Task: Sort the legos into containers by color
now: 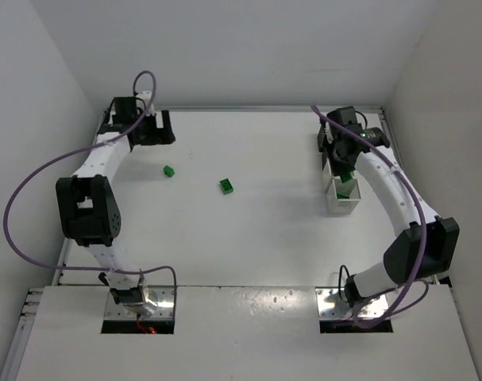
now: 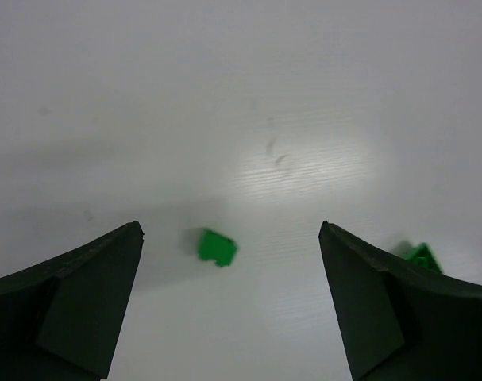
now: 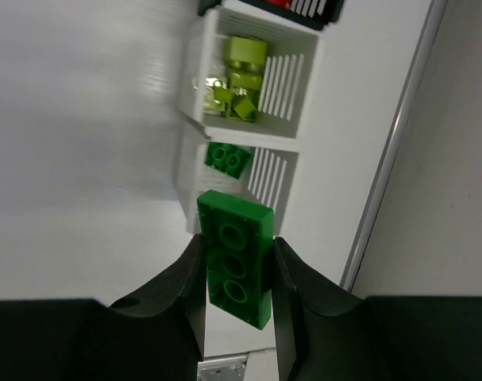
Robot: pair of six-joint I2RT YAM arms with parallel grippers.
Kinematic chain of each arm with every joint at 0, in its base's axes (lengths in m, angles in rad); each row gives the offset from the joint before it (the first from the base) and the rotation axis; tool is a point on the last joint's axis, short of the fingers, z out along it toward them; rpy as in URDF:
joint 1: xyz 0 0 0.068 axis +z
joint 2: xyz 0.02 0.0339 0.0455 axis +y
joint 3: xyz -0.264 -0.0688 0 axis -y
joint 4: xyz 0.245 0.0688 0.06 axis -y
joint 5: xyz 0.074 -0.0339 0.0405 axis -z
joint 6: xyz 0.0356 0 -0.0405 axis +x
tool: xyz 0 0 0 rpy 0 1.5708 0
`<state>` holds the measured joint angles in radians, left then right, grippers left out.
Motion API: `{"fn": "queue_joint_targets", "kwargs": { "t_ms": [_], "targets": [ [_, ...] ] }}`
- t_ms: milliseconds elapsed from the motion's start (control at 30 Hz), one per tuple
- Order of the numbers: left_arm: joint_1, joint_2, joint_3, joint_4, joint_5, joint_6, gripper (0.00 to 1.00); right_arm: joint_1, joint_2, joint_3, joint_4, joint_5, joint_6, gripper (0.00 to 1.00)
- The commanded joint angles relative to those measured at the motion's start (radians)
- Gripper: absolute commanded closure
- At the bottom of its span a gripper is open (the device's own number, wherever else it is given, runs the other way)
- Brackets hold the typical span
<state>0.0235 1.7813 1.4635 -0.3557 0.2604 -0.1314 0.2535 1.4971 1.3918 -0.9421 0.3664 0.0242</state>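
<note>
The flat dark green lego (image 3: 234, 262) is the piece you are carrying. Its underside, with three round sockets, faces the right wrist camera. Its far tip hangs over the rim of the near white bin (image 3: 268, 178), where one dark green brick (image 3: 228, 158) lies. Touching that bin, further along the row, is the second white bin (image 3: 292, 86) with lime-yellow pieces (image 3: 239, 75) in it. Past that you see only the corner of a black bin (image 3: 324, 9) with red showing inside.

The row runs close beside the edge rail (image 3: 395, 151) on the table's right side. The side wall (image 3: 455, 159) rises just past the rail, so you have little room there. Toward the middle, the table (image 1: 248, 238) lies open.

Two more dark green pieces lie out there, well apart from the bins. The left loose lego (image 1: 168, 171) is near the left arm, and the centre loose lego (image 1: 226, 186) is apart from it, toward the middle.

The right gripper (image 3: 237, 242) is clamped on the flat dark green lego by its long sides, one finger against each.

The left gripper (image 2: 230, 230) sits toward the far left corner, close to the back wall (image 1: 248, 48). Its fingers are spread wide and hold nothing. In its wrist view one loose piece, slightly blurred, lies on the table between the fingers and touches neither. The other shows partly behind the right-hand finger.
</note>
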Motion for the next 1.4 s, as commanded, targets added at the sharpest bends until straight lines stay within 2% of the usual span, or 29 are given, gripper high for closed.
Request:
{"fn": "queue_joint_targets", "kwargs": {
  "t_ms": [0,133,267,333,367,400,500,600,700,867,900,1000,1067,1100,1133,1167,1200,1267,1367],
  "targets": [
    [0.073,0.046,-0.009,-0.108,-0.078,0.058,0.0,-0.071,0.029,-0.017,-0.021,-0.044,-0.027,1.0],
    [0.119,0.133,0.014,-0.117,-0.052,0.067,0.0,-0.167,0.095,-0.017,-0.008,-0.112,-0.027,1.0],
    [0.119,0.2,0.024,-0.094,0.02,0.078,0.0,-0.192,0.164,0.03,0.002,-0.162,-0.036,0.99],
    [0.104,0.236,0.015,-0.078,0.046,0.078,0.04,-0.203,0.186,0.049,0.002,-0.176,-0.036,0.96],
    [0.093,0.25,0.015,-0.078,0.046,0.078,0.07,-0.203,0.207,0.061,-0.007,-0.176,-0.036,0.93],
    [0.067,0.26,0.015,-0.078,0.046,0.087,0.16,-0.203,0.207,0.061,-0.007,-0.176,-0.036,0.91],
    [0.017,0.27,-0.029,-0.078,0.1,0.087,0.34,-0.212,0.23,0.05,-0.007,-0.176,-0.036,0.77],
    [-0.043,0.259,-0.083,-0.069,0.147,0.073,0.48,-0.221,0.23,0.03,-0.017,-0.185,-0.036,0.62],
    [-0.112,0.259,-0.115,-0.06,0.178,0.055,0.55,-0.23,0.23,0.006,-0.017,-0.185,-0.046,0.56],
    [-0.2,0.248,-0.138,-0.048,0.227,0.023,0.57,-0.24,0.209,-0.022,-0.027,-0.195,-0.055,0.37],
    [-0.21,0.248,-0.138,-0.033,0.227,0.013,0.58,-0.24,0.2,-0.022,-0.027,-0.195,-0.055,0.36],
    [-0.235,0.239,-0.127,-0.013,0.293,-0.01,0.57,-0.24,0.19,-0.005,-0.037,-0.208,-0.067,0.36],
    [-0.226,0.199,-0.115,0.03,0.368,-0.036,0.47,-0.24,0.181,0.033,-0.061,-0.254,-0.079,0.37],
    [-0.212,0.172,-0.133,0.059,0.39,-0.054,0.41,-0.224,0.169,0.085,-0.072,-0.336,-0.092,0.37],
    [-0.174,0.138,-0.152,0.146,0.413,-0.115,0.34,-0.224,0.16,0.111,-0.081,-0.389,-0.125,0.39],
    [-0.154,0.074,-0.167,0.177,0.439,-0.14,0.24,-0.199,0.144,0.151,-0.081,-0.44,-0.125,0.39],
    [-0.137,0.049,-0.167,0.194,0.439,-0.152,0.2,-0.186,0.144,0.167,-0.069,-0.534,-0.125,0.4],
    [-0.088,0.004,-0.149,0.195,0.439,-0.161,0.13,-0.149,0.153,0.196,-0.069,-0.586,-0.125,0.44],
    [-0.015,-0.069,-0.128,0.14,0.335,-0.174,0.11,-0.018,0.199,0.202,-0.08,-0.626,-0.125,0.45]
  ]
}}
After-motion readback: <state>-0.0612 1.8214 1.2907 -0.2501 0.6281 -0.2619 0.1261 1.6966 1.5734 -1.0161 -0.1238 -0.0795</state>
